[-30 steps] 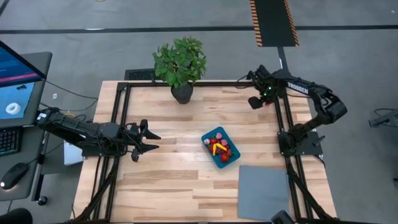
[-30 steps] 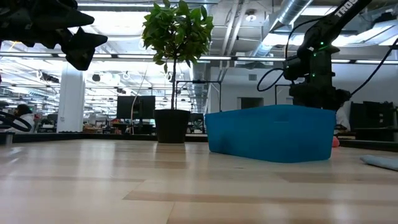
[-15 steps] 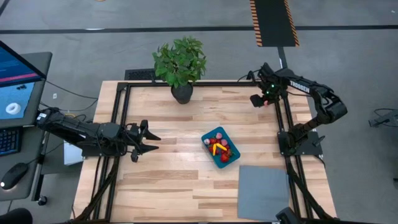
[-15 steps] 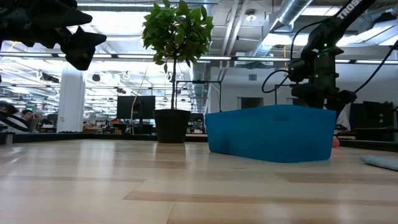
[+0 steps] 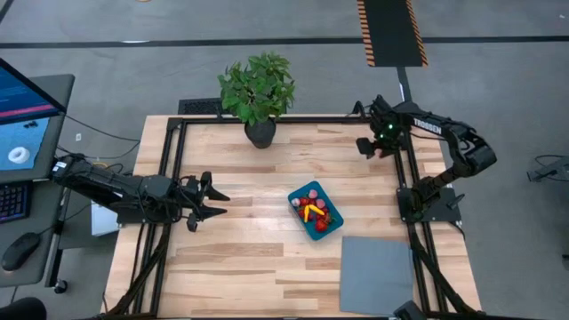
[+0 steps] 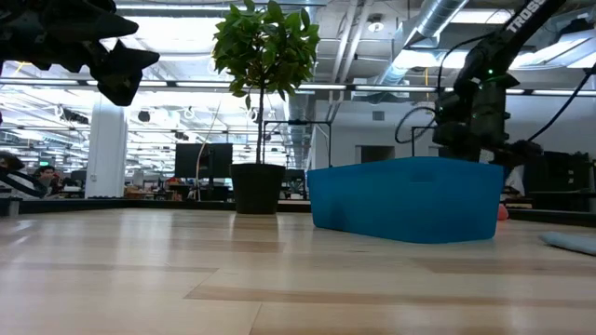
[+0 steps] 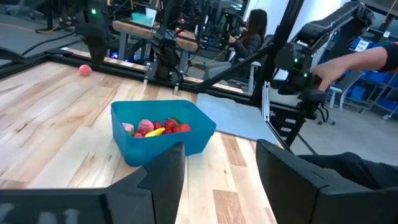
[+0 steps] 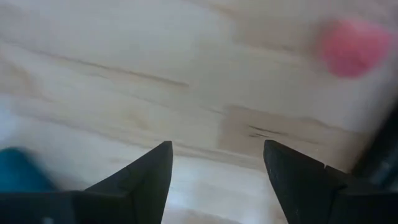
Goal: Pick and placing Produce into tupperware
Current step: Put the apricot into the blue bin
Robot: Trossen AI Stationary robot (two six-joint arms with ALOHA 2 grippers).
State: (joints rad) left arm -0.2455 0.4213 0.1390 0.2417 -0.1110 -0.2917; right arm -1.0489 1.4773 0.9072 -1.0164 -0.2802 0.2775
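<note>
The teal tupperware (image 5: pixel 316 210) stands on the wooden table, right of centre, with several red, pink and yellow produce pieces (image 7: pixel 155 127) inside. One pink round piece (image 8: pixel 354 46) lies alone on the wood at the far right, also seen as the pink piece (image 7: pixel 84 70) from the left wrist. My right gripper (image 5: pixel 366 147) hovers open above the table next to it, pointing steeply down, its fingers (image 8: pixel 143 180) apart over bare wood. My left gripper (image 5: pixel 212 200) waits open and level at the left, facing the tupperware (image 7: pixel 161 130).
A potted plant (image 5: pixel 258 89) stands at the table's far edge. A grey mat (image 5: pixel 378 267) lies at the near right. Black frame rails (image 5: pixel 169 169) run along both sides. Beyond the table a person sits, and a hand (image 7: pixel 339 65) rests on equipment.
My right gripper has rolled about its own axis above the table's far right and drifted a little toward the right edge, staying open over the wood beside the pink piece.
</note>
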